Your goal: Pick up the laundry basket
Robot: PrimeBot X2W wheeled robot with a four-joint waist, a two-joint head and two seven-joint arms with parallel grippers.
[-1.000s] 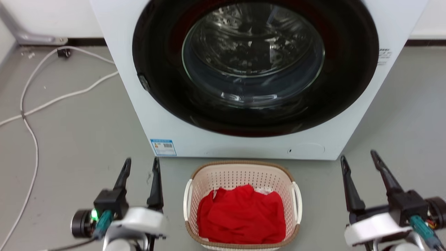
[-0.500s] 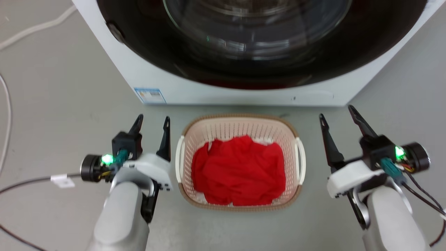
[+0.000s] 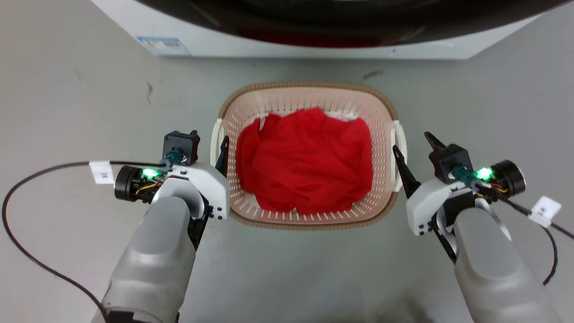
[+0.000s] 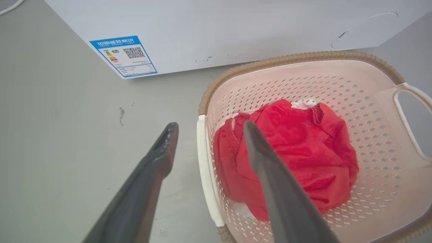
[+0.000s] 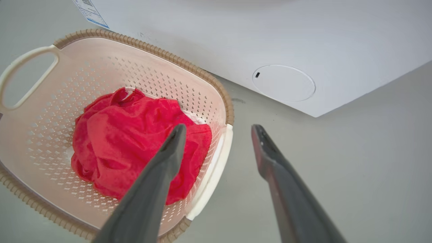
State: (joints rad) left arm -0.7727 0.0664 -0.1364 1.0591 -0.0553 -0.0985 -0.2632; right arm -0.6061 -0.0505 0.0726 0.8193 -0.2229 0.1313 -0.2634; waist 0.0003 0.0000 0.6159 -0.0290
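Observation:
The laundry basket point(image 3: 309, 86) stands on the grey floor just before the washing machine, pale pink and perforated with a brown woven-look rim. A red cloth point(image 3: 305, 159) lies inside it. My left gripper point(image 3: 207, 142) is open at the basket's left white handle point(image 4: 203, 168), one finger over the inside and one outside. On the other side my right gripper point(image 3: 411, 141) is open in the same way astride the right white handle point(image 5: 213, 170). Whether any finger touches a handle cannot be told.
The washing machine's white front point(image 3: 269, 47) with a blue label point(image 3: 163, 45) stands close behind the basket. A black cable point(image 3: 27, 251) loops from my left arm above the floor at the left, and another cable point(image 3: 554, 251) trails at the right.
The head camera has tilted down, so the machine slid up the view. Both grippers have closed in on the basket from its sides and now straddle the handles, still open.

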